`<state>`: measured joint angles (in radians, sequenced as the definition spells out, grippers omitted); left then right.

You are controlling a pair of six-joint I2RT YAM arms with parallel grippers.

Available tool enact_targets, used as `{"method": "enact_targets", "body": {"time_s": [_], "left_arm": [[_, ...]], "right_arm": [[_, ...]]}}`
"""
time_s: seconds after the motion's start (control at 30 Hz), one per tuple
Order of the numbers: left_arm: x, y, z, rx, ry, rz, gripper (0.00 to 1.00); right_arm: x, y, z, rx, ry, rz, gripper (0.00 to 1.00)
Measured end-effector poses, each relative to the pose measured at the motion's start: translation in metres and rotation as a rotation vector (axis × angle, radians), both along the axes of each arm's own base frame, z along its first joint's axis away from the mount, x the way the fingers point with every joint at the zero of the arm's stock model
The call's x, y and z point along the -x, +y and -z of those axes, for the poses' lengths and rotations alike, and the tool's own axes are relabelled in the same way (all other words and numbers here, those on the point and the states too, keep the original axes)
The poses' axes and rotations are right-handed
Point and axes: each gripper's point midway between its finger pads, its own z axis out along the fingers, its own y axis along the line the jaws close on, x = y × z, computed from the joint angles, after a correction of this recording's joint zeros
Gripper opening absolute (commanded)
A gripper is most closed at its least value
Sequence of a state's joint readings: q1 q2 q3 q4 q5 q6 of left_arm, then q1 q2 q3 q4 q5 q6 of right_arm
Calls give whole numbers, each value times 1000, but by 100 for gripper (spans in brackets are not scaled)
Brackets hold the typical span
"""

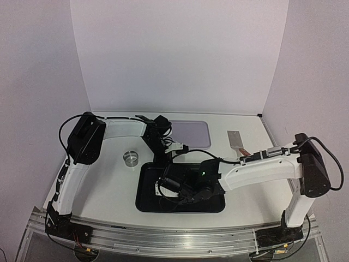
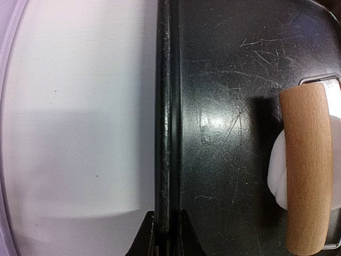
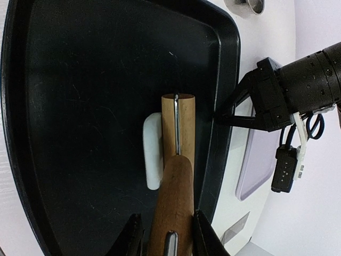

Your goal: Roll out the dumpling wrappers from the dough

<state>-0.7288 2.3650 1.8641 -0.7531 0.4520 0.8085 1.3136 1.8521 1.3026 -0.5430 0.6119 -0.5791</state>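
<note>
— Where was the dough found?

— The dough (image 3: 152,152) was seen in the black tray (image 1: 214,203). The tray was set by the middle of the bench's near edge. The dough was a flat white lump. No round dumpling wrappers could be seen.

— Which way was it from the fingers?

— It was straight ahead of the right gripper (image 3: 168,234), under the wooden roller (image 2: 306,168). The roller was laid longways, from the right edge toward the left edge. The dough was stretched the same way and poked out beside the roller. It could not be told if the roller was pressed down or just over it. A push toward the near or far edge was judged to be the next need.

— What was held?

— The roller's handle (image 3: 173,197) was clamped between the right fingers. The tray's far rim was pinched by the left gripper (image 2: 164,237), likely so the tray would not slide.

— Which arm was nearer?

— The right one. The left fingers were well apart from the dough.

— How were the arms bent?

— The right arm was stretched low from the near right corner across the tray. The left arm was raised from the near left corner, bent by the left edge, and dipped onto the rim.
</note>
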Motion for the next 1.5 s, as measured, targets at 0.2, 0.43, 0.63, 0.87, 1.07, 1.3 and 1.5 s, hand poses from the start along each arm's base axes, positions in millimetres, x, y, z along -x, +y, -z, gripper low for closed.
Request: {"method": "enact_targets", "body": {"time_s": [0.2,0.43,0.63,0.87,1.07,1.3,1.5], "left_arm": [[-1,0,0,2,1,-8,0],[-1,0,0,2,2,-9,0],[-1,0,0,2,3,-9,0],[-2,0,0,2,5,-14,0],[-1,1,0,2,7,-16,0],[-1,1,0,1,11,-20,0],[-1,0,0,1,11,-20,0]], "right_arm": [[18,-5,3,-2,-10,-18,0],[51,-10,2,-13,-20,3,0],[34,-6,1,-3,-18,28,0],[3,6,2,12,-18,45,0],[22,1,6,2,-45,44,0],[61,-8,4,3,-47,24,0],[36,2,3,36,-48,41,0]]}}
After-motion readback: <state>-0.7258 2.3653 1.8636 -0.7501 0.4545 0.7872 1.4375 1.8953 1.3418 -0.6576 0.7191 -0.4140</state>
